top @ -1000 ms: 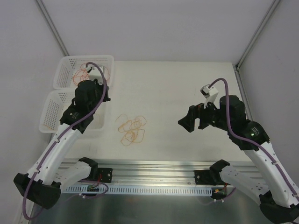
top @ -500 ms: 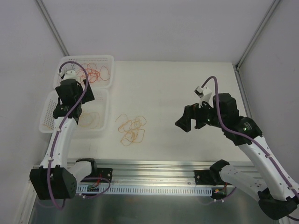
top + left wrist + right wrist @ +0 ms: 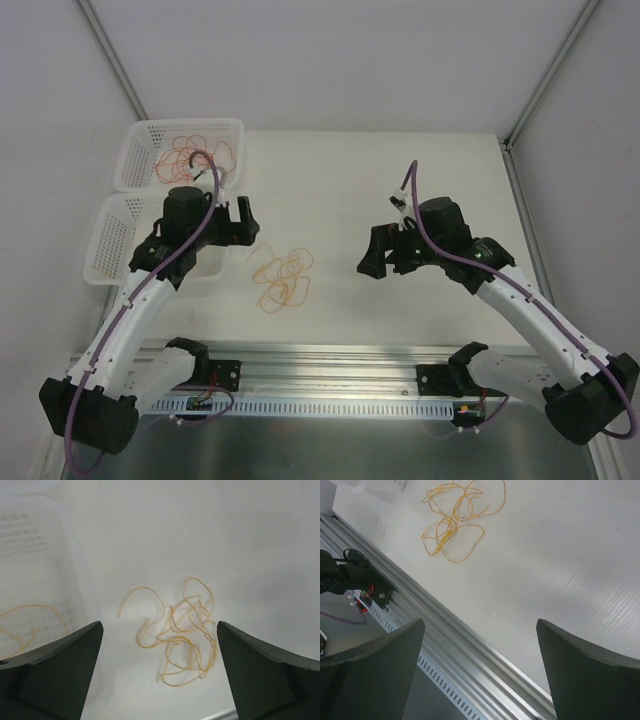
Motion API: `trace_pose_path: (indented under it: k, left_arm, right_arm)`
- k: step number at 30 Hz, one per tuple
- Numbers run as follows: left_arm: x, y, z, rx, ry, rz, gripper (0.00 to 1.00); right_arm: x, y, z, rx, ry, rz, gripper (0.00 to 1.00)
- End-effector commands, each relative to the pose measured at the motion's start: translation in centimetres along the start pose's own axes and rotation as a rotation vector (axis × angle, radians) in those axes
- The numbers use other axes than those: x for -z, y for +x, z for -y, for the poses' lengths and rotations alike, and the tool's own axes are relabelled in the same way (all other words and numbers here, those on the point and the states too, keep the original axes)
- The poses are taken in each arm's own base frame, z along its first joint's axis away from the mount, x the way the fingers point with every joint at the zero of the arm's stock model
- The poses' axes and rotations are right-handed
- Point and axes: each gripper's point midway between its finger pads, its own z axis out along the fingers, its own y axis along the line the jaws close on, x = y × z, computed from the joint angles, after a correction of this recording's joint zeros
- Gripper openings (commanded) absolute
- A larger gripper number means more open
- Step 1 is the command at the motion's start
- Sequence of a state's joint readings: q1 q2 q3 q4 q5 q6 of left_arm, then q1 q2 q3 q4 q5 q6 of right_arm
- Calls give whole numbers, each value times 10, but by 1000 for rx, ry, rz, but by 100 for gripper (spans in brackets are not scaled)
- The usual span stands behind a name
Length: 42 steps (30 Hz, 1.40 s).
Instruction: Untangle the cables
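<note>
**A:** While both arms hang over the table, where do the cables sit?

**B:** Most of the yellow-orange ones lie in a loose tangle on the table, between the arms and nearer the left one. Some red-orange loops are in the far basket. The left wrist view shows one yellow strand in the near basket.

**A:** So the baskets sort by colour?

**B:** That's my reading: freed strands go in, one colour to each basket.

**A:** And the fingers?

**B:** The left gripper has its fingers spread wide with nothing between them. It is just beside the near basket and points toward the tangle, which its camera frames squarely between the two fingers. The right gripper is spread just as wide and is also empty. It is held over bare table on the other side of the tangle, apart from it.

**A:** Why flank it like that?

**B:** Probably so each can take a different strand and pull opposite ways. A single pinch would likely drag the whole clump along.

**A:** What does the next move need?

**B:** A loop that stands clear of the rest. The curved end reaching toward the near basket looks easiest for the left. The strands are very thin and lie flat, so the fingertips must come right down to the surface. They may slip, or catch two strands at once.
</note>
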<state>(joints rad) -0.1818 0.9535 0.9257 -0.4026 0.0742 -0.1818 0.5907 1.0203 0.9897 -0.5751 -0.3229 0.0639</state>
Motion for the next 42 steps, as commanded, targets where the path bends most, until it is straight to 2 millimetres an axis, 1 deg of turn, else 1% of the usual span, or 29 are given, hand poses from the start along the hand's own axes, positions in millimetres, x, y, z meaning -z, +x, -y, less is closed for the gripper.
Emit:
trace_pose_path:
  k: [1, 3, 4, 7, 9, 10, 12, 14, 15, 16, 17, 19, 20, 22, 23, 24, 25, 30, 31, 33, 34, 35, 36, 37, 38, 39, 40, 41, 42]
  left_arm:
    - [4, 39, 54, -41, 184, -112, 99]
    - [0, 53, 64, -105, 203, -150, 98]
    - [0, 60, 76, -163, 222, -167, 98]
    - [-18, 81, 85, -341, 225, -241, 97]
    - [-27, 89, 87, -459, 233, -272, 95]
    - [-36, 95, 91, -522, 249, -305, 94]
    - [-46, 101, 92, -565, 255, -336, 92]
    - [-61, 109, 92, -596, 243, -388, 87]
    - [-68, 110, 87, -610, 209, -400, 82]
    - [-78, 115, 85, -622, 193, -428, 73]
    - [-83, 115, 81, -629, 162, -436, 66]
    - [-93, 122, 80, -638, 153, -470, 56]
    - [-94, 125, 82, -626, 160, -482, 43]
    - [-97, 130, 88, -596, 176, -503, 26]
    - [-97, 132, 90, -581, 184, -506, 12]
    - [-97, 133, 94, -563, 197, -511, 4]
    - [-97, 136, 95, -533, 193, -518, 0]
    - [-89, 141, 109, -390, 214, -534, 0]
    - [-85, 139, 119, -316, 226, -530, 0]
    - [-81, 133, 129, -235, 232, -514, 0]
    - [-71, 119, 150, -99, 255, -483, 0]
    - [-70, 120, 153, -102, 263, -482, 0]
    - [-68, 115, 158, -78, 269, -469, 0]
    - [-64, 108, 163, -57, 276, -451, 0]
    - [-62, 104, 167, -20, 271, -442, 0]
    - [-59, 102, 172, -10, 279, -435, 0]
    - [-56, 97, 174, 2, 284, -422, 0]
    - [-54, 96, 177, 15, 289, -419, 0]
    - [-52, 95, 178, 16, 296, -418, 0]
  right_arm:
    - [-14, -14, -11, -51, -48, 55, 100]
    - [-22, -11, -10, -68, -50, 42, 99]
    - [-25, -11, -10, -71, -55, 44, 100]
    - [-33, -6, -13, -83, -69, 28, 100]
    - [-38, -3, -13, -94, -73, 13, 99]
    - [-41, -1, -13, -97, -75, 13, 99]
    - [-45, 3, -14, -111, -73, 3, 99]
    - [-49, 9, -12, -120, -72, -5, 99]
    - [-51, 9, -13, -129, -76, 0, 99]
    - [-52, 11, -13, -130, -76, -3, 99]
    - [-53, 14, -12, -136, -74, -9, 99]
    - [-55, 17, -13, -134, -76, -15, 99]
    - [-56, 19, -13, -133, -75, -21, 99]
    - [-58, 22, -12, -136, -72, -27, 99]
    - [-58, 23, -12, -135, -68, -29, 99]
    - [-60, 24, -12, -136, -67, -30, 99]
    - [-61, 24, -11, -138, -64, -28, 99]
    - [-69, 24, -13, -173, -75, -14, 99]
    - [-71, 25, -13, -183, -76, -16, 99]
    - [-77, 25, -17, -201, -90, -16, 98]
    - [-86, 27, -22, -216, -103, -24, 98]
    - [-86, 27, -22, -216, -102, -23, 98]
    - [-90, 29, -25, -219, -105, -30, 97]
    - [-93, 26, -28, -230, -114, -20, 97]
    - [-101, 30, -25, -238, -101, -32, 94]
    - [-105, 32, -27, -241, -102, -38, 93]
    - [-109, 29, -30, -243, -114, -27, 91]
    - [-116, 34, -27, -254, -102, -43, 86]
    - [-120, 32, -30, -247, -115, -32, 84]
